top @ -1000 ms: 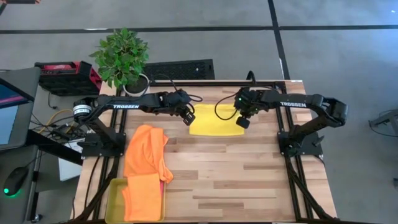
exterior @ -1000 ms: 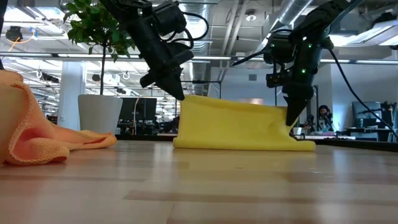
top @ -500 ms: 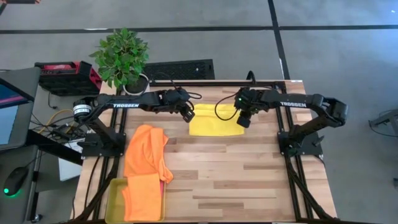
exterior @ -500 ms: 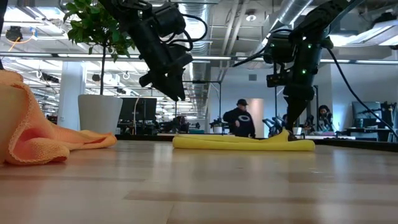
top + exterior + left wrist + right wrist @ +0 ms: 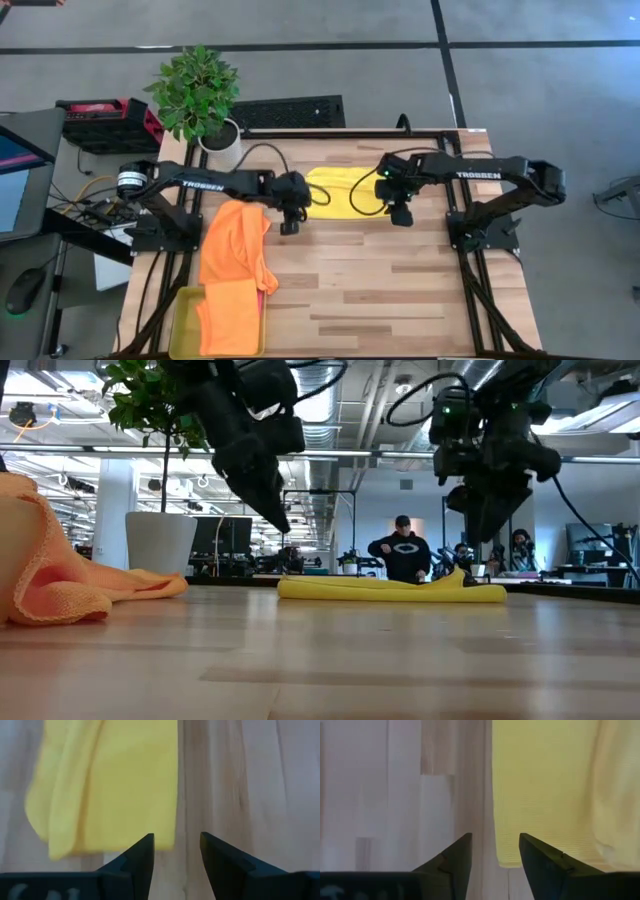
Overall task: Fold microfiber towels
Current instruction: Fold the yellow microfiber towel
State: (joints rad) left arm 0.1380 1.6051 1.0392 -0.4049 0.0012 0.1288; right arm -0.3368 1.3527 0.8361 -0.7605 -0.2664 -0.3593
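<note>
Yellow towel (image 5: 340,192) is laid folded on the bench (image 5: 400,270); left claw (image 5: 176,851) and right claw (image 5: 495,851) are both spread, nothing held.

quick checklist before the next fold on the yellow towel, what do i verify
1. Left gripper open, holding nothing: ok.
2. Right gripper open, holding nothing: ok.
3. Yellow towel lying flat on the table, folded over: ok.
4. Both grippers clear of the yellow towel, above the table: ok.
5. Folded edges lined up squarely: cannot tell.
6. Orange towels apart from the yellow one: ok.
</note>
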